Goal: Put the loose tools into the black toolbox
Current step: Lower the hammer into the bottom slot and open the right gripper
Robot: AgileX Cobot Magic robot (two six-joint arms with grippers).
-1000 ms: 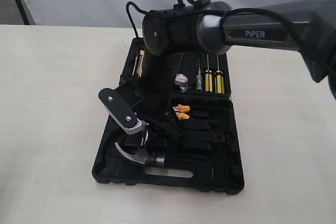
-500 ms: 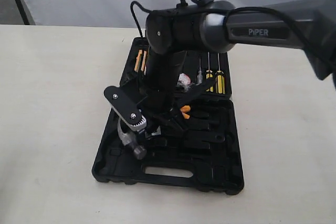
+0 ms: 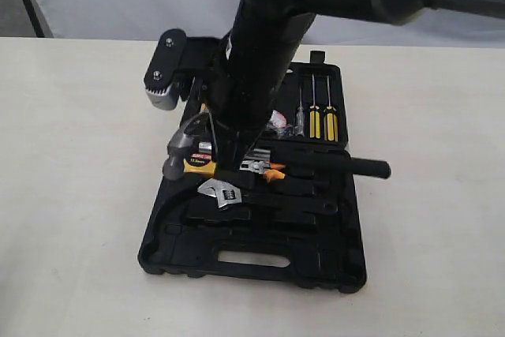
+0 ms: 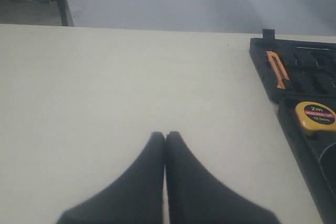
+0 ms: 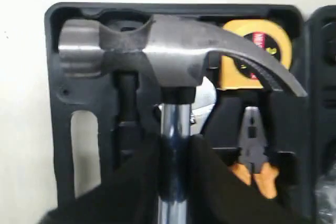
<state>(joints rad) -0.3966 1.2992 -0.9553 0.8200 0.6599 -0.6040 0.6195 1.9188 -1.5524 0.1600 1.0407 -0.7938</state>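
My right gripper (image 5: 176, 163) is shut on the steel shaft of the claw hammer (image 5: 173, 56), just below its head. It holds the hammer (image 3: 180, 151) level above the open black toolbox (image 3: 252, 274), with the black handle (image 3: 371, 169) pointing right. The arm hides my right gripper (image 3: 226, 170) in the exterior view. The adjustable wrench (image 3: 225, 192) lies in the box's tray. The small tape roll (image 3: 275, 121) sits in the lid half. My left gripper (image 4: 166, 136) is shut and empty over bare table, left of the toolbox (image 4: 265, 72).
A yellow tape measure (image 3: 199, 165) and orange-handled pliers (image 3: 272, 170) lie in the tray under the hammer. Screwdrivers (image 3: 316, 120) are clipped in the lid. An orange knife (image 4: 275, 69) lies in the lid's left slot. The pale table (image 3: 71, 195) surrounds the box.
The right arm has risen and lifted the hammer out of the box's front recess. The hammer head has moved up and back. The wrench and tape measure have come into view.
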